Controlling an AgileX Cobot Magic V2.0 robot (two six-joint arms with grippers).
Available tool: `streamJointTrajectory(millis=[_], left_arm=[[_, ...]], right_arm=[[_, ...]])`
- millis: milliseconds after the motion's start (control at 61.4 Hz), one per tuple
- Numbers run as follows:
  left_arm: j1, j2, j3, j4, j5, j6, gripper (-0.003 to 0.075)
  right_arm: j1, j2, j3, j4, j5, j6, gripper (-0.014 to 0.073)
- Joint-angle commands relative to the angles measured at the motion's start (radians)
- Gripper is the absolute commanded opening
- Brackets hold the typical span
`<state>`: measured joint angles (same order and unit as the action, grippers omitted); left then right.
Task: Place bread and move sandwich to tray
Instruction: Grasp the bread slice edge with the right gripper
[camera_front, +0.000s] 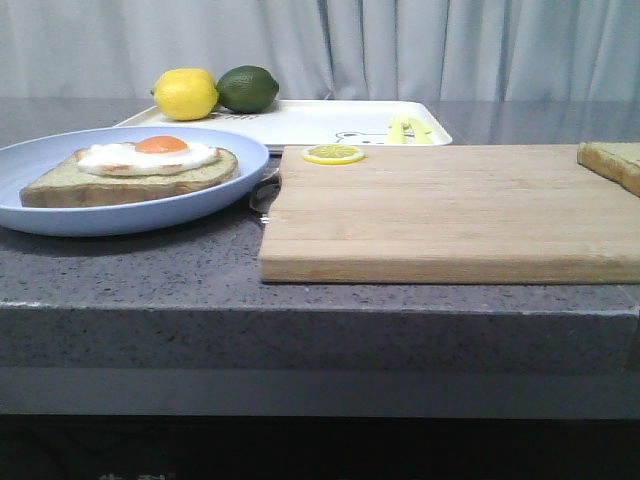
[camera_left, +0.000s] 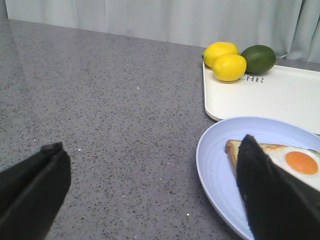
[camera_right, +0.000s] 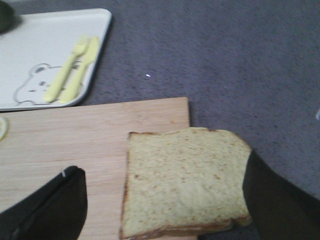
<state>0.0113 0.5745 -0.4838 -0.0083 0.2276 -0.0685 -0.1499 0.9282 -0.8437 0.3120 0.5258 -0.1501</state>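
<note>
Neither hand shows in the front view. On the dark speckled counter (camera_front: 150, 265), the round pale blue plate (camera_front: 40, 222) at left carries the open sandwich (camera_front: 130, 170): one speckled slice with a fried egg on top, its long axis running left to right. Behind it lies the flat white rectangular tray (camera_front: 330, 125), with a yellow lemon (camera_front: 186, 94) and a green lime (camera_front: 248, 88) at its left end. The light wooden cutting board (camera_front: 440, 215) fills the right, a lemon slice (camera_front: 333, 154) at its far-left corner; the thick speckled bread (camera_front: 612, 162) sits at its far right end, cut off by the frame edge.

From the left wrist view, the left hand (camera_left: 155, 195) hovers wide open and empty, one finger over the plate's rim.

From the right wrist view, the right hand (camera_right: 165, 205) is spread wide, straddling the bread, gripping nothing yet. The slice lies flat, overhanging the board's corner, nearly square, so no clear long axis.

By my reading, nothing is done: the bread must still top the egg, and the plated sandwich must still go to the tray.
</note>
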Motion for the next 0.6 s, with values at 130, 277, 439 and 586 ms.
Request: streamJointTrajectory(millis=[130,277,439,586], left_arm=[[-0.002,0.006,-0.039,0.000,-0.081,-0.011,0.0659],[-0.002,0.006,-0.039,0.000,-0.081,-0.011,0.0659],[-0.002,0.006,-0.039,0.000,-0.081,-0.011,0.0659],[-0.002,0.006,-0.039,0.000,-0.081,-0.011,0.0659]], right_arm=[[-0.146,0.288,-0.320,-0.009,0.257,-0.012,0.0640],[-0.212,0.429,-0.447,-0.006,0.379,-0.044,0.0640],[-0.259,0.544,-0.517,0.075,0.486,-0.119,0.0640],[-0.267,0.619,-0.520,0.185,0.491,-0.240,0.0640]])
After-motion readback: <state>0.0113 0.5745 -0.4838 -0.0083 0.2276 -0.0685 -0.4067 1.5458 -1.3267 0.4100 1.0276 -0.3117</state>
